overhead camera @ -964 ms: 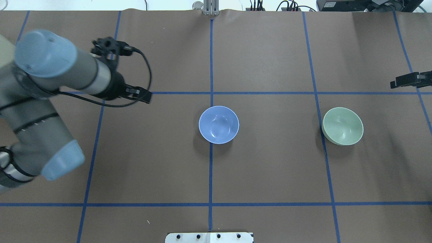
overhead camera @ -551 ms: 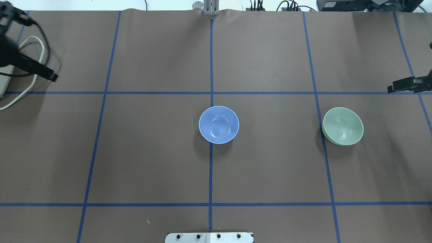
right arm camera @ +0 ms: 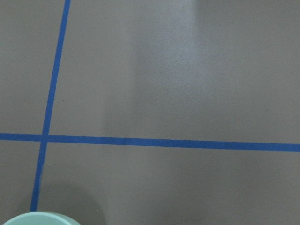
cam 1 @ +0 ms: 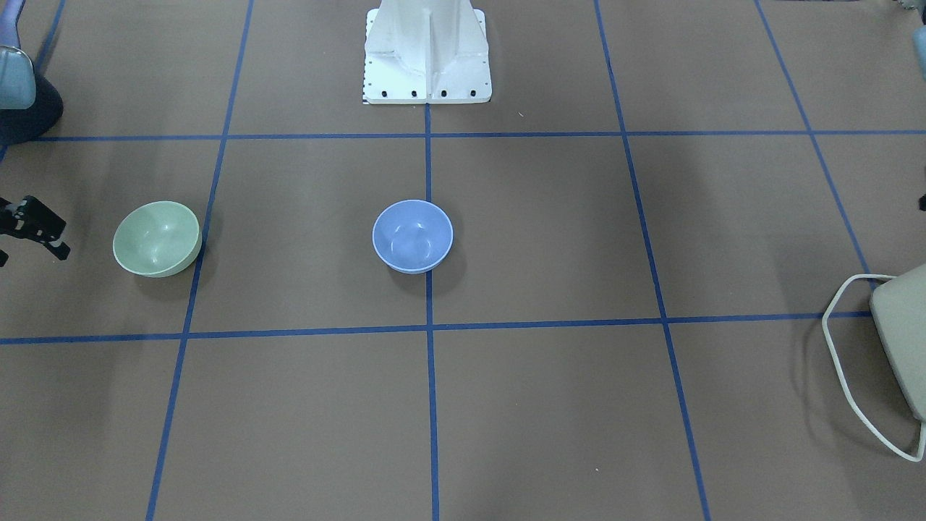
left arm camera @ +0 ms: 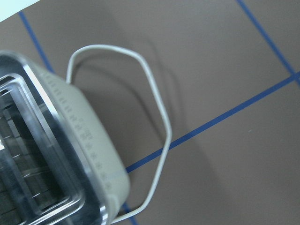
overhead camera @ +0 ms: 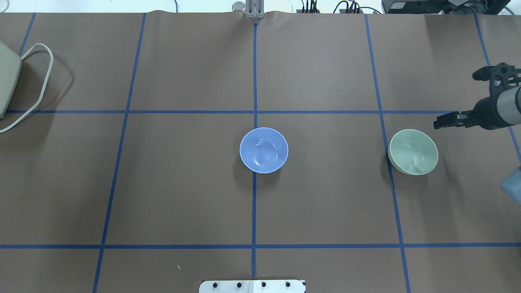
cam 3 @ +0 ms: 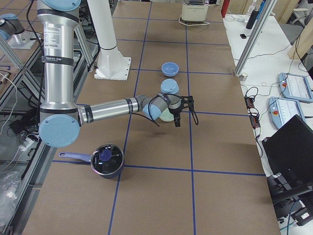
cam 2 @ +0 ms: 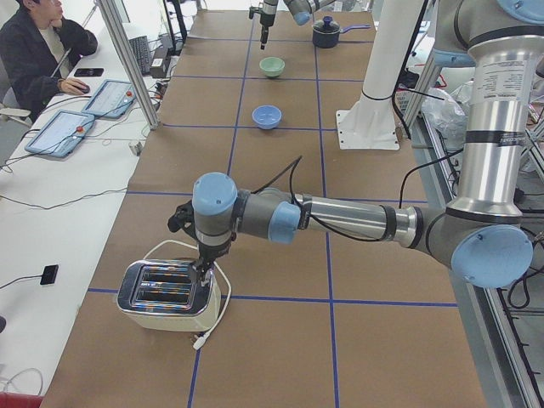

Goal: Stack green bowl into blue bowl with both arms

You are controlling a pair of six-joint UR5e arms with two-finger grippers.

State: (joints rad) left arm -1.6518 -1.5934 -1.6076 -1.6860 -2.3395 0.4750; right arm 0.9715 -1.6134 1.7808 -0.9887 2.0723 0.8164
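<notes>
Both arms are the same build: the left arm (cam 2: 348, 219) and the right arm (cam 3: 107, 108) are brushed silver-grey tubes with chunky darker grey joints, plus round light-blue caps (cam 2: 214, 194) on the joint ends. The upper tube carries a printed label band (cam 3: 53, 44) with tiny text I can't read. Thin black cables (cam 2: 293, 170) loop loose by the wrist. The right gripper (overhead camera: 443, 121) is all black. The pedestal (cam 1: 427, 43) is plain white, with dark screws (cam 1: 414, 92) in a row along its base plate.
</notes>
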